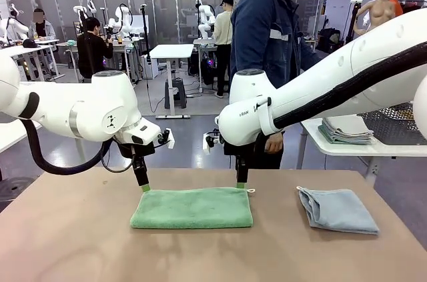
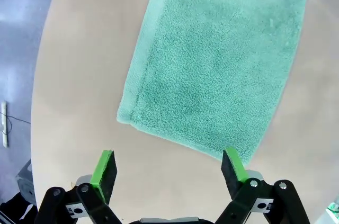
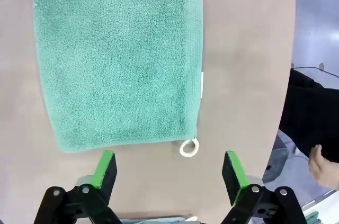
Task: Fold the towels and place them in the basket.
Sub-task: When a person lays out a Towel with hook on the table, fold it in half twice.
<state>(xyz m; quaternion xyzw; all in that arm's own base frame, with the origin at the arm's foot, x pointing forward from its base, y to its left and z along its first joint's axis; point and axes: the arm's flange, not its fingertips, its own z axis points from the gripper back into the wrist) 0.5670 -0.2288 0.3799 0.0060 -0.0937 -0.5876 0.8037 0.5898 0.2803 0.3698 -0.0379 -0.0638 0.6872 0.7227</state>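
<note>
A light brown table (image 1: 67,242) fills the foreground of a large workroom, and on it, near the middle, lies the green towel (image 1: 192,208), folded into a long flat rectangle with its long sides running across the table. The left gripper (image 1: 144,187) points straight down at the far left corner of the green towel, its fingers spread wide with nothing between them. From its wrist camera the towel's short left end lies just ahead of the green pads (image 2: 105,167), and one pad overlaps the towel's corner; whether it touches the cloth cannot be told. The right gripper (image 1: 241,184) hangs at the far right corner of the green towel, likewise spread wide and empty. From its wrist camera the towel's short right end lies just ahead of the fingers, and a small white loop (image 3: 188,148) at the corner rests on the bare table between them. The blue-grey towel (image 1: 338,210) lies loosely folded to the right of the green towel, well apart from it and from both grippers. Beyond the green towel, at the far side of the table, stands a person (image 1: 267,29) in a dark blue jacket, one hand (image 1: 273,143) hanging down. Farther right of the green towel, a white side table (image 1: 347,149) carries a stack of folded cloths (image 1: 347,130) and the dark mesh basket (image 1: 390,125).
</note>
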